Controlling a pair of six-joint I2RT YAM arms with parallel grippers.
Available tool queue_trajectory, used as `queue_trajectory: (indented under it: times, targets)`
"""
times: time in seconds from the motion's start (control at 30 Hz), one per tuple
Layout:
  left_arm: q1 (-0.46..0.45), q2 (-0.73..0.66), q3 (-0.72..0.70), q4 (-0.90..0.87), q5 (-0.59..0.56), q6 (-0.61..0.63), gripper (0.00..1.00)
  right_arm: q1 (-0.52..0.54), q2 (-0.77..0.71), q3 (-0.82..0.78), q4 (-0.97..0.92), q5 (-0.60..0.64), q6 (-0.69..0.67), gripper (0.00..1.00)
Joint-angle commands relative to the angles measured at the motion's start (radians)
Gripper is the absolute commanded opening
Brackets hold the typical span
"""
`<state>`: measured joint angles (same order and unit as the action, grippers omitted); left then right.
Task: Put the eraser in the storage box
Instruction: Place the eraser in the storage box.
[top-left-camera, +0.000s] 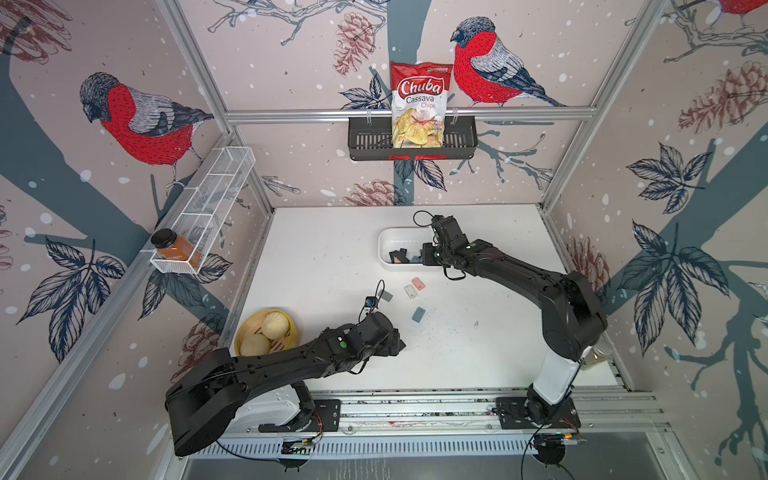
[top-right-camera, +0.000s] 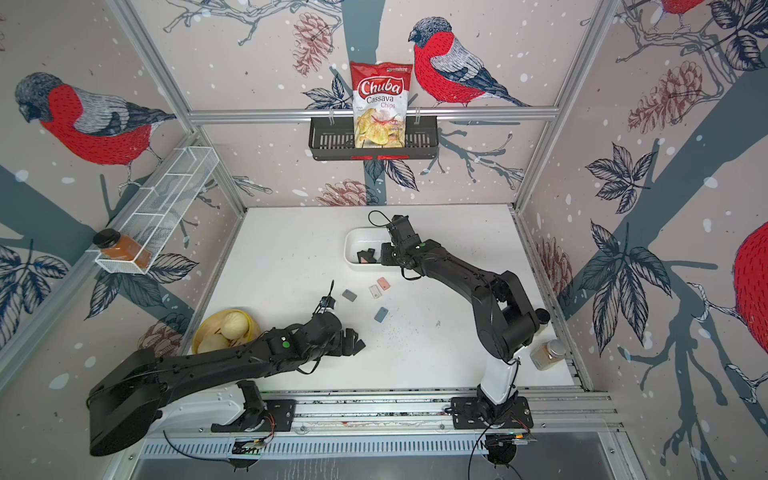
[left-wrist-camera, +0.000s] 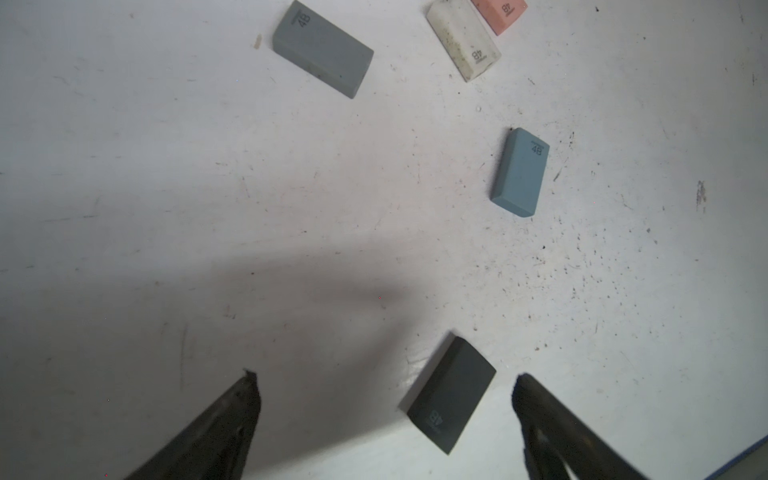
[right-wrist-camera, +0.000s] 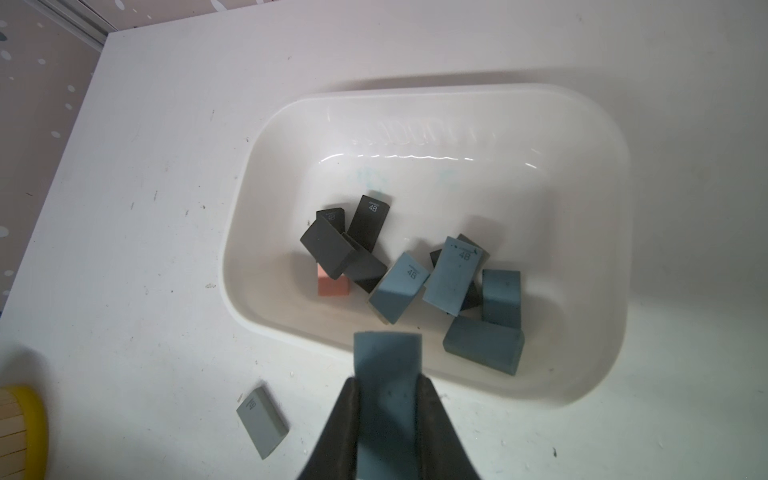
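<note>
**Blue eraser pinched at the box rim, release pending**

Spread across the scene: the white desk (top-left-camera: 332, 257). Toward its far edge, about midway between the side edges: the storage box (top-left-camera: 388, 239), a low white tub. Already inside, a heap (right-wrist-camera: 407, 274) of dark, blue and pink erasers at the nearer end, with bare floor at the farther end.

Right hand (right-wrist-camera: 388, 380): pressed onto a blue eraser (right-wrist-camera: 386, 353), pinching it by the long sides, with the free end poking ahead of the fingertips. Seen in the right wrist view overlapping the box's near wall. Hard to tell from that angle whether above the rim or merely level with it. Placed, in both top views, over the end of the box nearer the desk's right edge.

Best, by the look of it:
- Carry a little farther inward before parting the fingers, so as to drop past the wall rather than onto it.
- Aim for bare floor beyond the heap and so avoid a bounce off tilted blocks.
- Release low, and open fully.

Left hand (left-wrist-camera: 384, 380): spread wide, low over the desk toward the near edge, left of middle. Flat between its fingers, closer to one and touching neither: a black eraser (left-wrist-camera: 451, 399).

Loose on the open desk beyond:
- grey eraser (left-wrist-camera: 322, 48)
- second blue eraser (left-wrist-camera: 519, 172)
- white eraser (left-wrist-camera: 463, 39), just beside the pink eraser (left-wrist-camera: 498, 14)
</note>
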<state>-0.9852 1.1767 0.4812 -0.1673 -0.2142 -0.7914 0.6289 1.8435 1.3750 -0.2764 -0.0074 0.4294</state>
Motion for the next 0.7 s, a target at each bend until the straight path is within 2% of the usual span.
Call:
queue_trajectory:
  times: [0.0,0.3,0.67]
  targets:
    - [-0.016,0.011,-0.004,0.034,-0.017,0.046,0.96,-0.007,0.054,0.051,-0.043,-0.042,-0.011,0.24]
    - [-0.063,0.063,0.010,0.054,-0.015,0.083,0.96,-0.041,0.157,0.153,-0.076,-0.057,-0.014,0.24]
    - [-0.088,0.104,0.013,0.078,0.021,0.183,0.95,-0.054,0.193,0.157,-0.075,-0.055,-0.016,0.35]
